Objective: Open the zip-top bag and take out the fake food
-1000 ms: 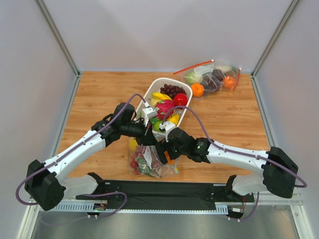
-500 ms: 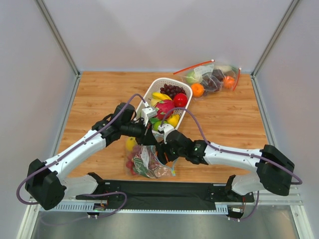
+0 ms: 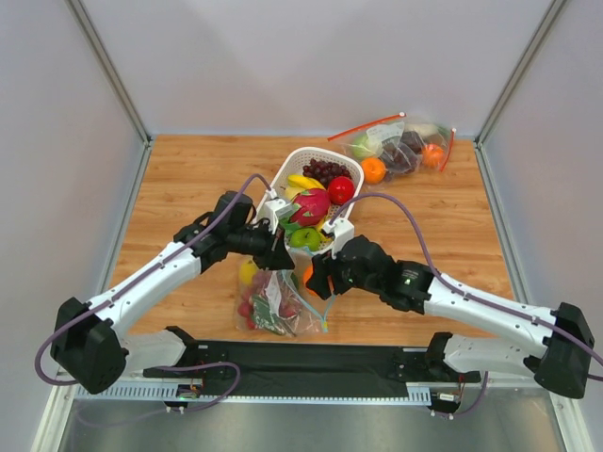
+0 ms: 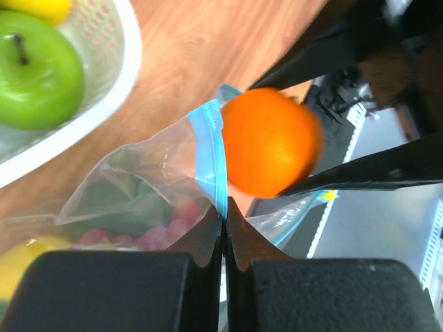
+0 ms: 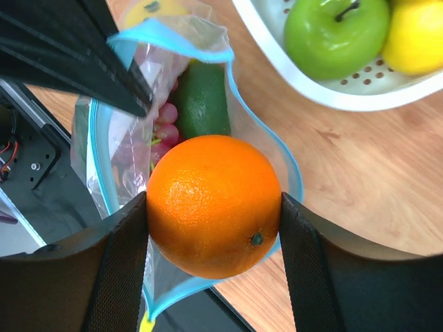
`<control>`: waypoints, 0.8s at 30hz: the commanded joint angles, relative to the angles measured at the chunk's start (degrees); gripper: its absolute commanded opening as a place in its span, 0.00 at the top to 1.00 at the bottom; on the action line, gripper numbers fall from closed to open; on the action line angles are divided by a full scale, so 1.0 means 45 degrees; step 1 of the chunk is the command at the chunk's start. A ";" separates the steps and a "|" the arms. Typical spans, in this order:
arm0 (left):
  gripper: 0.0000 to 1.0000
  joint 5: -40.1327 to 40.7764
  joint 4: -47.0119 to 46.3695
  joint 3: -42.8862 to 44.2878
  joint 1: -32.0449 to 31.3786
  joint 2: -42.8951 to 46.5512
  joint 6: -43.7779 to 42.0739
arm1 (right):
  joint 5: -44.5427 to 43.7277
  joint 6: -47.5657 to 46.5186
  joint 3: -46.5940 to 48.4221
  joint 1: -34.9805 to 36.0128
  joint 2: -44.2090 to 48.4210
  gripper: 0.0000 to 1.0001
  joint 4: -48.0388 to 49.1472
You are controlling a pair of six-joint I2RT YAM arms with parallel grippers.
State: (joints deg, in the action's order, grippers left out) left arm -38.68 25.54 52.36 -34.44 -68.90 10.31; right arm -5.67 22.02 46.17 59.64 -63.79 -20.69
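Note:
The zip-top bag [image 3: 276, 308] lies near the table's front edge with its teal-edged mouth open. My left gripper [image 3: 280, 258] is shut on the bag's teal zip strip [image 4: 212, 158] and holds that side of the mouth up. My right gripper [image 5: 213, 225] is shut on the orange [image 5: 213, 205], which hangs just above the open mouth. The orange [image 4: 271, 142] also shows in the left wrist view, between the right fingers. Inside the bag lie a dark green fruit [image 5: 202, 100], red strawberries [image 5: 163, 114] and a yellow lemon [image 3: 248, 273].
A white basket [image 3: 327, 150] just behind the grippers holds a dragon fruit, grapes, a green apple [image 5: 336, 33] and other fruit. At the back right lies a second clear bag [image 3: 403, 143] with a red-orange strip, a loose orange [image 3: 373, 169] beside it.
My right gripper has closed on the orange and drawn it up and to the right, out of the bag's mouth. The left gripper has kept its hold on the zip strip.

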 commanded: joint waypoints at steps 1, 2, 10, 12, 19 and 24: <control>1.00 0.0703 0.0065 0.0455 0.0386 0.0077 -0.0239 | -0.0711 -0.0303 0.0501 -0.0088 0.0813 0.69 -0.1686; 1.00 0.0743 0.0067 0.0416 0.0541 0.0136 -0.0220 | -0.1002 -0.0478 0.0520 -0.0127 0.0971 0.69 -0.1962; 1.00 0.0821 0.0066 0.0299 0.0933 0.0468 -0.0239 | -0.0441 -0.2138 0.1028 -0.3561 0.1404 0.70 -0.2203; 1.00 0.0763 0.0106 0.0298 0.0953 0.0468 -0.0259 | -0.0186 -0.2721 0.1534 -0.4714 0.0762 0.71 -0.1791; 1.00 0.0724 0.0262 0.0299 0.1050 0.0546 -0.0356 | 0.1064 -0.4032 0.5066 -0.6553 -0.2749 0.72 -0.0150; 1.00 0.0743 0.0282 0.0259 0.1070 0.0644 -0.0376 | 0.2294 -0.4346 0.8484 -0.6768 -0.6107 0.73 0.0261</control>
State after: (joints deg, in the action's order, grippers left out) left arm -35.27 27.09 52.36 -30.11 -67.85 10.07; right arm -0.10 5.63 77.23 29.26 -84.84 -24.01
